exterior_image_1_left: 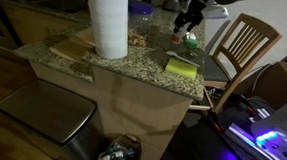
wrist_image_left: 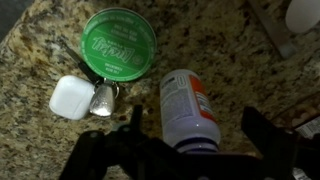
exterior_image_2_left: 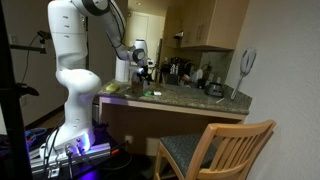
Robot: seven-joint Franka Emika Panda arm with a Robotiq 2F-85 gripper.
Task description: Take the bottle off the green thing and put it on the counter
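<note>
Bottle point(wrist_image_left: 188, 100) upright, cap toward tool point(wrist_image_left: 196, 125)

You won't read much here — the green thing point(wrist_image_left: 117, 42) carries pale script across its lid and the bottle point(wrist_image_left: 188, 105) a printed label too blurred to make out.

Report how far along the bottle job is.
Looks done: the bottle is off the green tin, standing beside it on the granite counter. Now: the gripper hovers over it, jaws spread wide, apparently not touching. Left: confirm it rests on the counter, then withdraw.
</note>
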